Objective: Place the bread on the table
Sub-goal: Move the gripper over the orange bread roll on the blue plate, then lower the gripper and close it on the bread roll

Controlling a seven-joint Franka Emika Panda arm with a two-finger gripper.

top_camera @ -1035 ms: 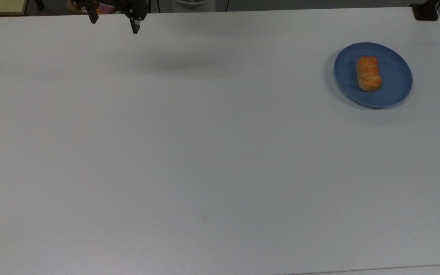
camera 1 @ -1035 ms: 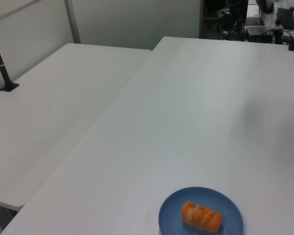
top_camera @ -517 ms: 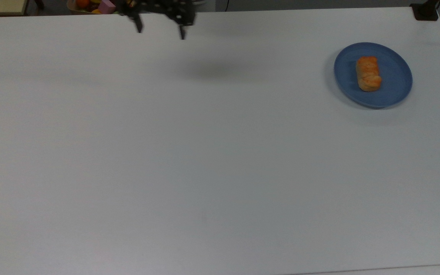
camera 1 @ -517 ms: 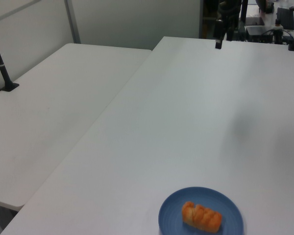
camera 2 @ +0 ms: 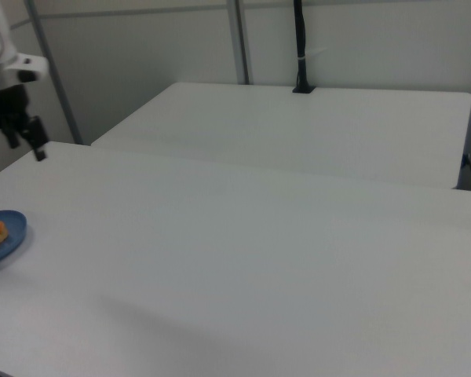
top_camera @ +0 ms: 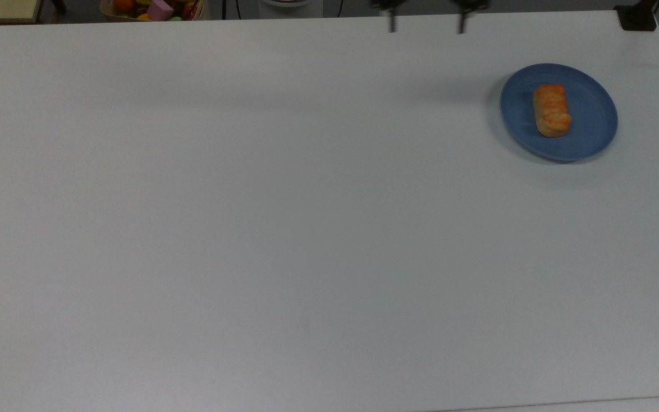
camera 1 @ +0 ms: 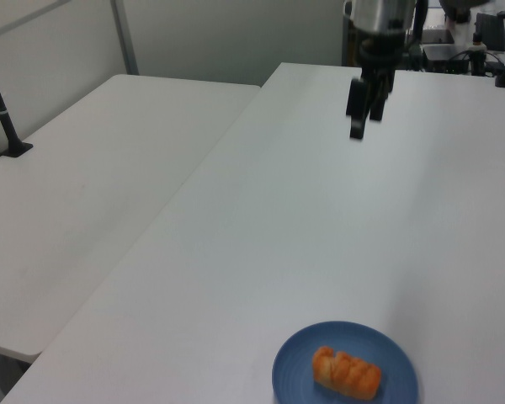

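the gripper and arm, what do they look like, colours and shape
The gripper has two slim black fingers, narrow and straight, each ending in a blunt tip. They hang from a black hand body, which sits below a pale silver-white cylindrical wrist section. In the right view the arm link looks rounded and white with a darker band. No markings can be made out on it.

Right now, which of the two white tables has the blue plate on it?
The table under the gripper; the blue plate with the bread sits there. The adjoining table is bare.
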